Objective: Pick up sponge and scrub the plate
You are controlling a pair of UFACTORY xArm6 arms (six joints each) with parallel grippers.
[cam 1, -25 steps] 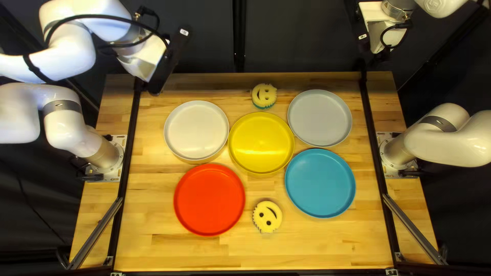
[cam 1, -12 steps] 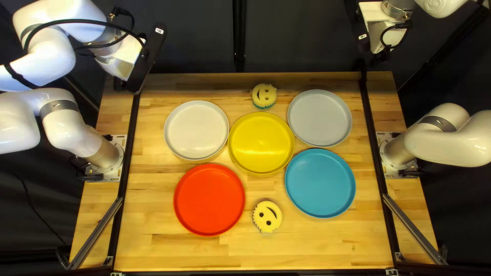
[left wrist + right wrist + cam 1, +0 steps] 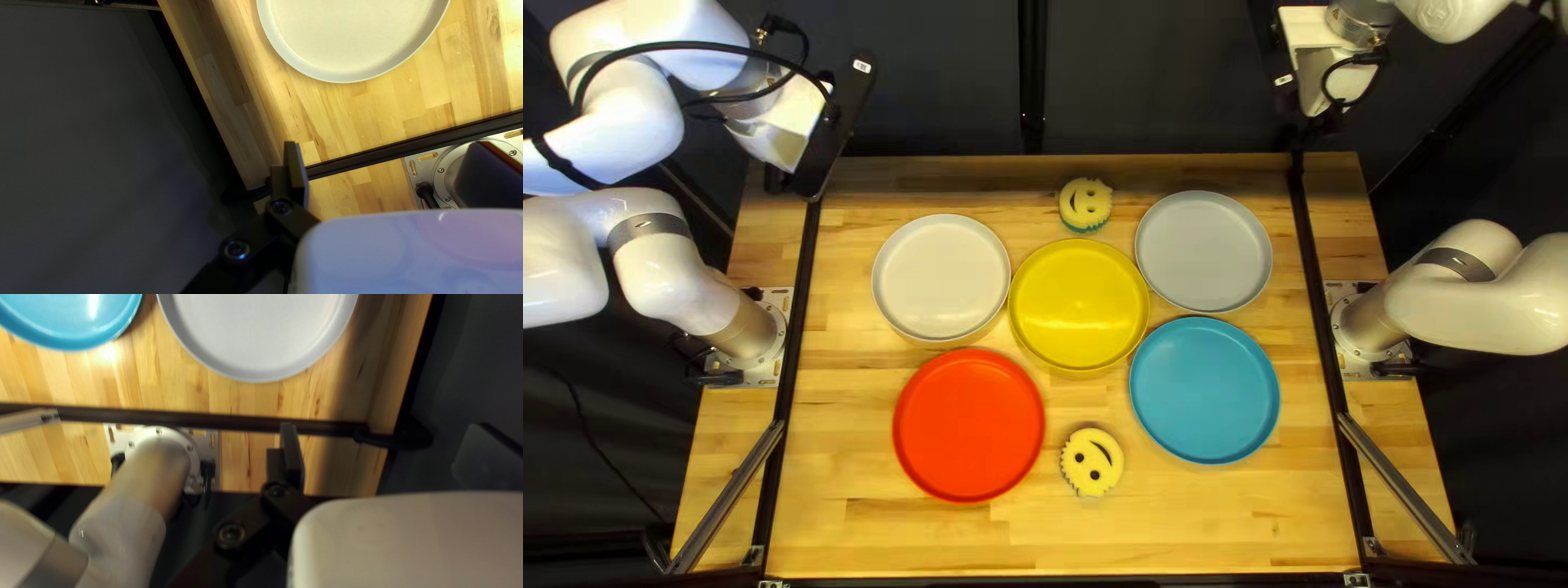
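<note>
Beyond the table's far left corner my left gripper (image 3: 834, 129) hangs raised, and my right gripper (image 3: 1289, 89) hangs past the far right corner. Two yellow smiley sponges lie on the table: one sponge (image 3: 1086, 204) behind the yellow plate (image 3: 1079, 305), the other sponge (image 3: 1091, 461) between the red plate (image 3: 968, 426) and blue plate (image 3: 1204, 390). In its wrist view my left gripper (image 3: 391, 166) is open and empty, the white plate (image 3: 354, 32) ahead. My right gripper (image 3: 388, 454) is likewise open and empty, with the grey plate (image 3: 259, 332) ahead of it.
Dark rails (image 3: 1324, 327) run along both sides of the table (image 3: 1198, 523). The white plate (image 3: 941, 277) touches or nearly touches the yellow one, and the grey plate (image 3: 1203, 252) stands at the back right. Both arm bases flank the table, and a dark curtain hangs behind.
My left arm has swung toward the left of the top left view, away from the table. My right gripper has shifted slightly left in that view. Sponges and plates are unmoved.
</note>
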